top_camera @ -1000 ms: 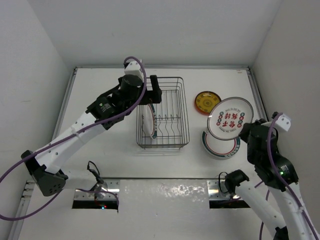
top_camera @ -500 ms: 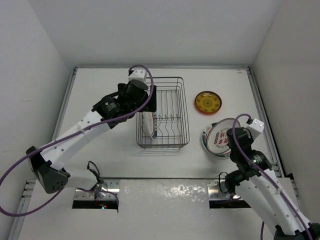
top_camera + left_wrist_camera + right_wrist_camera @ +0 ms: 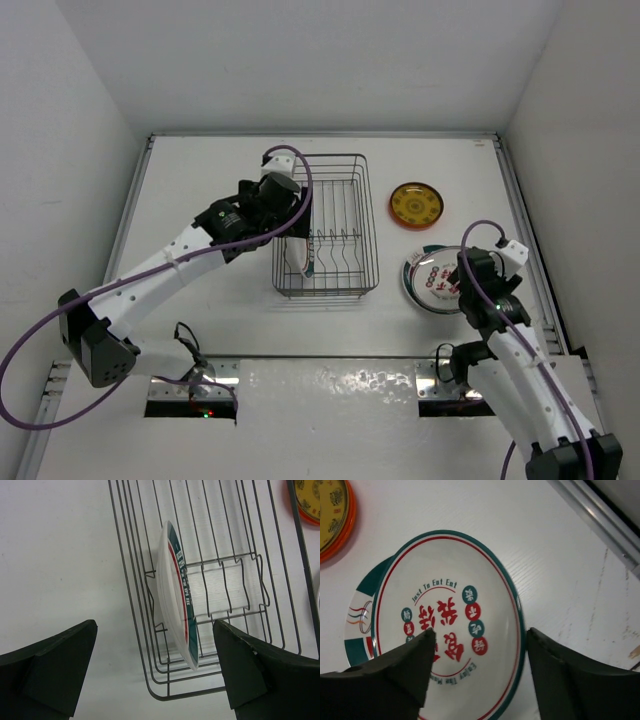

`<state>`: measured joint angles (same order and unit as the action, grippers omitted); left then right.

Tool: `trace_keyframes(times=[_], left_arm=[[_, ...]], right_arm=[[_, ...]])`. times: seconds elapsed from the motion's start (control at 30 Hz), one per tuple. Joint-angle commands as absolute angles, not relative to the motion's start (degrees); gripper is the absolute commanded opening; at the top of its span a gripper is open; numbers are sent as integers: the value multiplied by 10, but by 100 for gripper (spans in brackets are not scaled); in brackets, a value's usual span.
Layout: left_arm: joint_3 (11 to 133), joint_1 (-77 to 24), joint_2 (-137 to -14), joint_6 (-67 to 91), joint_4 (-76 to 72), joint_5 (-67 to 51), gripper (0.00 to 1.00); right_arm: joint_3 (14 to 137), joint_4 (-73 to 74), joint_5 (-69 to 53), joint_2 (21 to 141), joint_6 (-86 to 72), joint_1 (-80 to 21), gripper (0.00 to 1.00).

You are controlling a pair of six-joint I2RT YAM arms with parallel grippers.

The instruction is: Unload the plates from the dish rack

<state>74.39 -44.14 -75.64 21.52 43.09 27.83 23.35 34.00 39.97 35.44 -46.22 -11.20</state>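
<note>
Dish rack (image 3: 322, 225): long axis 12–6 o'clock. Green-rimmed plate (image 3: 177, 610) stands on edge at the rack's 7 o'clock corner, face toward 3. Left gripper (image 3: 154, 630) is spread wide above it. Right gripper (image 3: 479, 645) has its jaws apart over the red-character plate (image 3: 450, 580), which lies flat on a striped plate (image 3: 362, 615) at the rack's 4 o'clock.

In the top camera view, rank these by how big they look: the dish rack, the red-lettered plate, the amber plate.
1. dish rack
2. red-lettered plate, partly hidden, yet clearly wider than the next
3. amber plate
</note>
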Motion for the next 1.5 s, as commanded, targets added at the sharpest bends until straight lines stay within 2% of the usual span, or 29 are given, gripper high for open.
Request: trace_keyframes(times=[0.0, 0.13, 0.17, 0.4, 0.57, 0.63, 0.7, 0.73, 0.8, 0.87, 1.1, 1.33, 1.47], left_arm=[[747, -441, -737, 222, 412, 282, 98], [756, -441, -748, 228, 424, 300, 98], [758, -441, -755, 230, 429, 303, 98], [780, -446, -798, 232, 446, 316, 97], [812, -453, -846, 242, 467, 343, 93], [824, -454, -873, 245, 478, 352, 89], [841, -454, -901, 247, 483, 364, 74], [854, -454, -911, 251, 489, 375, 61], [870, -454, -944, 264, 517, 394, 48], [888, -454, -962, 272, 533, 403, 31], [937, -456, -969, 269, 560, 413, 0], [1011, -456, -948, 254, 580, 422, 0], [1088, -456, -961, 243, 629, 475, 0]], right_arm=[[245, 299, 355, 386, -445, -109, 75], [249, 292, 318, 438, -438, -109, 90], [250, 290, 313, 450, -436, -108, 99], [335, 402, 348, 501, -440, -107, 99], [398, 391, 269, 448, -361, -107, 99], [441, 413, 244, 474, -312, -108, 99], [507, 457, 205, 523, -283, -108, 99], [540, 479, 180, 535, -260, -108, 99], [561, 487, 161, 546, -238, -108, 99], [583, 496, 149, 539, -229, -108, 99], [637, 533, 158, 527, -207, -109, 99], [647, 539, 168, 531, -201, -108, 99], [662, 536, 171, 539, -196, -108, 99]])
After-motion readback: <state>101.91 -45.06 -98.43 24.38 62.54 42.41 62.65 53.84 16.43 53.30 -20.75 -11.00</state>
